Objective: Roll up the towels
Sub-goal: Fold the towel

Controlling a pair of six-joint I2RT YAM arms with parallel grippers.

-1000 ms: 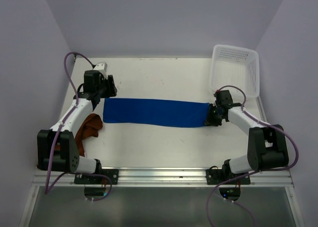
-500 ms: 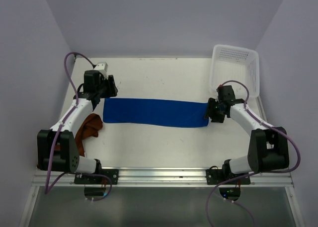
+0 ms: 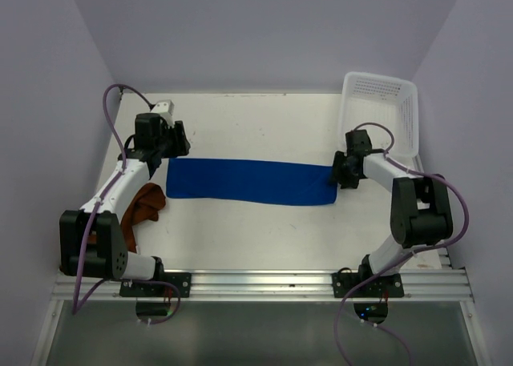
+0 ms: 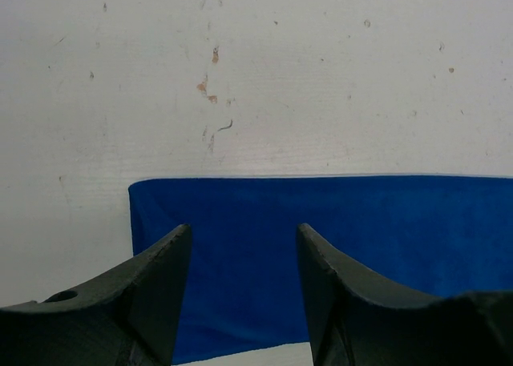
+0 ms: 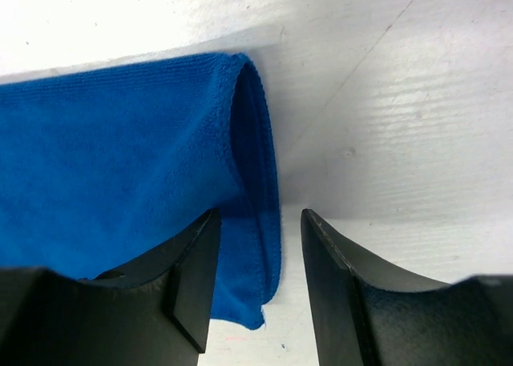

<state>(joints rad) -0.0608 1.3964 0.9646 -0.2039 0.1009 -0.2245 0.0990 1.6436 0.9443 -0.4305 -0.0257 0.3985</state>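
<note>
White surface (image 3: 240, 238) is holding blue towel (image 3: 248, 182) flat and brown towel (image 3: 148, 203) crumpled, neither rolled, left fingers (image 4: 152, 302) hovering released, right fingers (image 5: 341, 290) closing on the blue towel's right end.

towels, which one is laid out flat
The bright blue cloth towel, spread as one long flat strip; the rust-brown cloth towel lies crumpled in a heap off to the left.

Bright, diffuse illumination; soft shadow on the counter (image 5: 417, 102) just beside the blue towel (image 5: 120, 166); focus sharp.
</note>
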